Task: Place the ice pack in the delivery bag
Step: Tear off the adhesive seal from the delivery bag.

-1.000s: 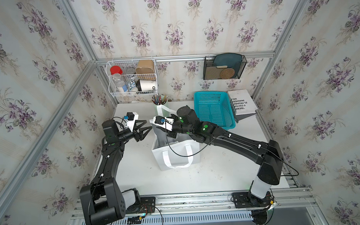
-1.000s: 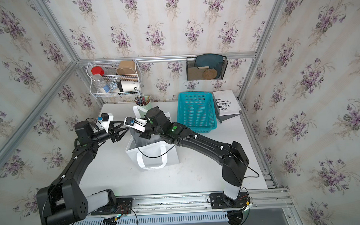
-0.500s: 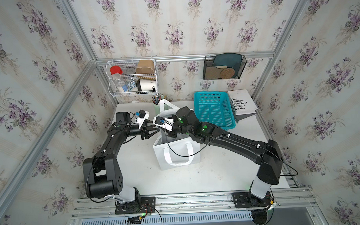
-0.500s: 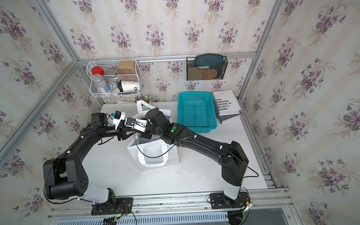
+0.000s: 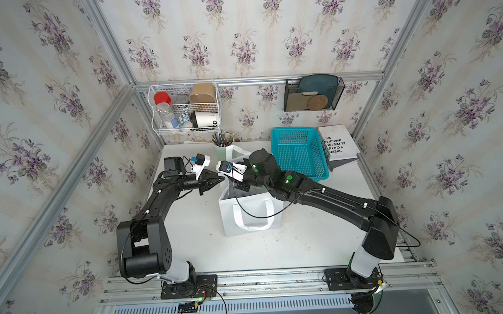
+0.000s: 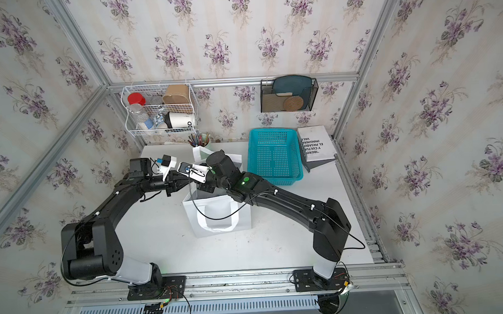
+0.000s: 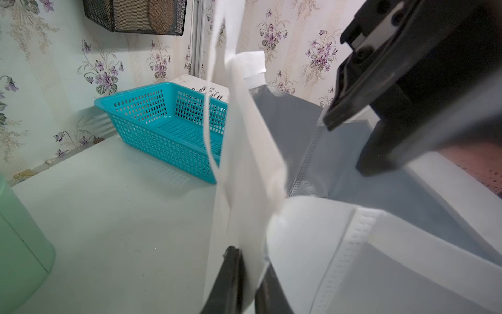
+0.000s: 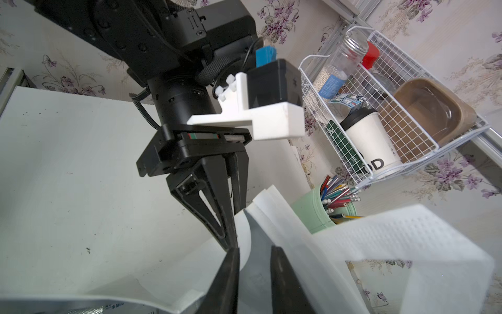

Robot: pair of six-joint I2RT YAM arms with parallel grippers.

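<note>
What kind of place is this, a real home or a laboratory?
Probably a robot test cell dressed as a home: floral wallpaper inside an aluminium frame, two robot arms bolted to a rail, and a wire basket of kitchen things.

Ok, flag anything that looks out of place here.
The white cup lies on its side in the wire rack. The left gripper pinches the rim of the delivery bag, bending its mouth.

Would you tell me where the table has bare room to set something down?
Bare: the table front, between the delivery bag and the near edge. Crowded: the back, with pencil cup, blue basket and book.
</note>
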